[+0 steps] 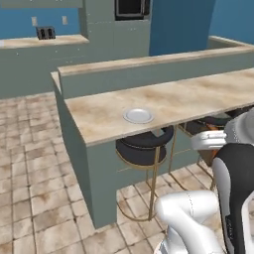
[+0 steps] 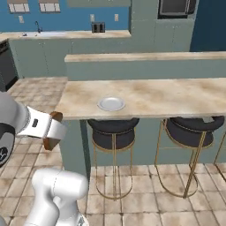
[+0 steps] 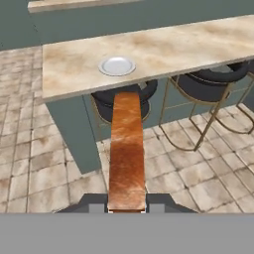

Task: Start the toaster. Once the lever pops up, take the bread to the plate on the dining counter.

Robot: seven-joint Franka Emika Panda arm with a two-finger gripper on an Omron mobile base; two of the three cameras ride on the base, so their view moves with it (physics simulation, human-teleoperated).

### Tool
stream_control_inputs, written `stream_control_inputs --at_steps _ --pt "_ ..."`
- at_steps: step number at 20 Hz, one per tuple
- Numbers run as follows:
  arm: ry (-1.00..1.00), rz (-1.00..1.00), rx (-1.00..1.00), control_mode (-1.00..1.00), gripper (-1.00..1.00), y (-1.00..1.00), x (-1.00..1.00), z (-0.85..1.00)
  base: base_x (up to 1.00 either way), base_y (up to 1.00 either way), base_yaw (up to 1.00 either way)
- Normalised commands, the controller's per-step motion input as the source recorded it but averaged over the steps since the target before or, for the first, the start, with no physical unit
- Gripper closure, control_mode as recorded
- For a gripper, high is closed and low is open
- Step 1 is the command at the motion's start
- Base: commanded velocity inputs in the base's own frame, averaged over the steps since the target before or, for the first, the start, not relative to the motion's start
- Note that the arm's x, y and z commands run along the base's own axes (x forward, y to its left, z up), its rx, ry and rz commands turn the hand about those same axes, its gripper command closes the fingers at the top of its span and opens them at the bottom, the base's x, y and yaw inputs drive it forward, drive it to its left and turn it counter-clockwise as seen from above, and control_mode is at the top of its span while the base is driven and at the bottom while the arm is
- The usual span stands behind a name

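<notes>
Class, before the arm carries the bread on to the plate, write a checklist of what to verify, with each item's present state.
1. Bread held in the tool: ok.
2. Plate bare: ok.
3. Plate fully on the counter, inside its edge: ok.
4. Bread above the counter top: not ok, it sits out over the floor.
5. Stools tucked under the counter, off the path: ok.
6. Grip firmness: cannot tell.

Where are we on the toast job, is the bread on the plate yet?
Not yet. Done: the bread is out of the toaster, which sits on the far counter. In hand: the gripper is shut on the slice, facing the dining counter. Left: set it on the empty plate.
</notes>
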Motion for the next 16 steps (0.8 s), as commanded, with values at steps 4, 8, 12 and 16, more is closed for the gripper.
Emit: stream_control_inputs --at_steps 4,8,12,16 --pt "0.00 0.00 0.00 1.00 1.00 0.00 0.00 0.00 0.66 -0.33 0.37" --pt "0.00 0.00 0.00 1.00 1.00 0.00 0.00 0.00 0.62 -0.44 0.31" --pt "0.00 0.00 0.00 1.00 1.00 0.00 0.00 0.00 0.50 -0.48 0.28" --pt "0.00 0.00 0.00 1.00 1.00 0.00 0.00 0.00 0.43 -0.48 0.27"
